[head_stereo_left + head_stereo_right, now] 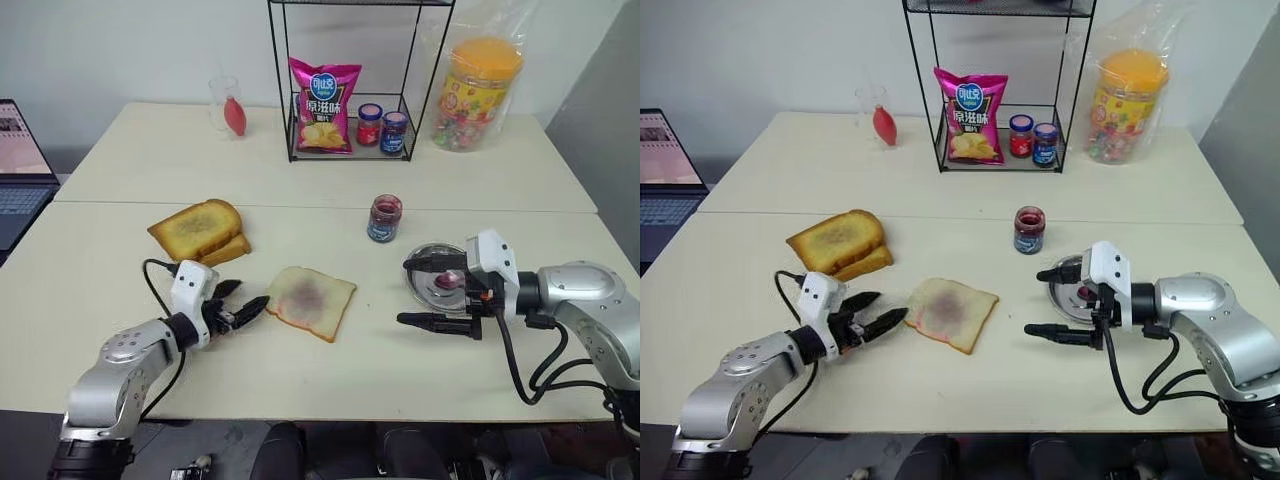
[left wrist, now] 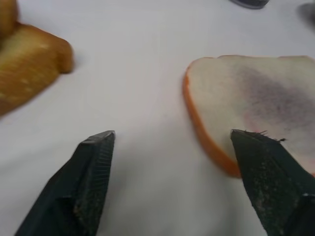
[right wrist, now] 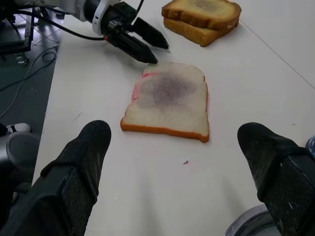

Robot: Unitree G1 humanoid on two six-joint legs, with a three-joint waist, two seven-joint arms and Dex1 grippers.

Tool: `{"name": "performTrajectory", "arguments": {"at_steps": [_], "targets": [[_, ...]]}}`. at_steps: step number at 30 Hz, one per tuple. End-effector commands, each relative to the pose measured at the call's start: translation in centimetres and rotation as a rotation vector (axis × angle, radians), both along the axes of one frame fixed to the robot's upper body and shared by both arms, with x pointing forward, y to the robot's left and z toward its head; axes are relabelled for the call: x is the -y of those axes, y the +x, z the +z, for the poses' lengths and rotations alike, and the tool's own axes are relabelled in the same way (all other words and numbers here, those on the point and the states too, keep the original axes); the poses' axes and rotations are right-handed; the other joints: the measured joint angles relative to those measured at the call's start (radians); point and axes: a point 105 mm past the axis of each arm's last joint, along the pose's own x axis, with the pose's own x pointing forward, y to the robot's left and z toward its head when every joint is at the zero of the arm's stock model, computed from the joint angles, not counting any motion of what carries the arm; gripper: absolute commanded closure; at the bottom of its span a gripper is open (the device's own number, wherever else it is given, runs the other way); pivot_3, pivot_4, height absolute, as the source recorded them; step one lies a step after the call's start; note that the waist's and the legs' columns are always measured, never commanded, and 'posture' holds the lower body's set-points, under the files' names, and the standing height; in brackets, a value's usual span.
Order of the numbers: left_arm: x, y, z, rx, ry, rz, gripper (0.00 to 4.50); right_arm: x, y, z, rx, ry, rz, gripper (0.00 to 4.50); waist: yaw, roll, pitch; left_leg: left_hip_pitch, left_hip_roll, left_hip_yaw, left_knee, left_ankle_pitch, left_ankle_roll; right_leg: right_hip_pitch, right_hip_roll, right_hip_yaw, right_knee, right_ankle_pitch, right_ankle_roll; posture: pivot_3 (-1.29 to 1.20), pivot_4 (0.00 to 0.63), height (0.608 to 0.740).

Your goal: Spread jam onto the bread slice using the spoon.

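Note:
The bread slice (image 1: 312,302), pale with a purplish stain in its middle, lies flat on the table's near half. My left gripper (image 1: 250,298) is low over the table at the slice's left edge, open and holding nothing; one finger (image 2: 266,172) stands next to the crust. The jam (image 1: 384,218) is in a small open jar behind the slice to the right. Right of the bread is a round metal plate (image 1: 425,290), where the spoon (image 1: 450,280) shows a red-smeared bowl, partly hidden by my right gripper (image 1: 405,292). That gripper is open and empty, pointing toward the bread (image 3: 167,98).
Two toasted slices (image 1: 200,230) are stacked behind my left gripper. At the back, a wire rack (image 1: 410,60) holds a chip bag (image 1: 323,105) and two lidded jars. A candy tub (image 1: 480,95) stands to its right, a glass (image 1: 228,105) to its left, a laptop (image 1: 20,170) far left.

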Motion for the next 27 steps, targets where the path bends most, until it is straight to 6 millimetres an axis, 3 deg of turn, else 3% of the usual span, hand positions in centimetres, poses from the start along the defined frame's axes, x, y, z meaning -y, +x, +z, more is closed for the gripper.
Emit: {"name": "performTrajectory", "arguments": {"at_steps": [1,5,9,12,16,20,27], "targets": [[-1.0,-0.1,4.8,0.238,0.117,-0.017,0.5,0.6,0.5,1.6,0.131,0.021,-0.065,0.0,0.0,0.0,0.0,0.0,0.0,0.0,0.0,0.0,0.0,0.0,0.0,0.0,0.0,0.0,0.0,0.0,0.15,0.74],[0.1,-0.8,8.3,0.338,0.161,-0.147,0.32,1.9,1.3,2.3,0.185,0.111,-0.187,0.0,0.0,-0.001,0.0,0.0,0.001,0.0,0.0,0.0,0.0,0.0,0.0,0.0,0.0,0.0,0.0,0.0,0.15,0.74],[3.5,-1.7,10.2,0.361,0.14,-0.346,0.03,5.5,3.0,2.6,0.175,0.259,-0.45,0.0,0.003,-0.001,0.0,-0.001,0.0,0.001,0.0,0.0,0.0,0.0,0.0,0.001,-0.001,0.0,0.0,0.0,0.15,0.74],[5.9,-2.6,11.0,0.345,0.121,-0.482,0.03,7.7,2.9,2.5,0.18,0.31,-0.594,0.0,0.001,-0.001,-0.001,0.0,-0.001,0.003,0.0,0.0,0.0,0.0,0.0,0.003,-0.001,0.001,0.001,0.0,0.15,0.74],[8.1,-3.8,10.8,0.28,0.124,-0.65,0.03,11.3,2.9,2.1,0.189,0.385,-0.841,0.0,-0.001,0.0,-0.001,0.0,0.001,0.002,-0.001,0.0,0.0,0.0,0.002,0.002,0.0,0.0,0.001,0.0,0.15,0.74],[9.7,-3.8,10.6,0.267,0.127,-0.724,0.03,14.1,2.4,0.1,0.13,0.437,-1.043,0.0,-0.007,0.002,-0.001,0.001,0.001,0.003,-0.001,0.0,0.0,0.0,0.002,0.004,0.0,0.0,0.001,0.0,0.15,0.74],[11.3,-4.0,9.9,0.248,0.146,-0.817,0.03,14.8,1.5,-4.4,-0.127,0.582,-1.171,0.0,-0.016,0.003,-0.002,0.001,0.001,0.004,0.0,0.0,0.0,0.0,0.002,0.005,0.0,-0.001,0.004,0.0,0.15,0.74]]}}
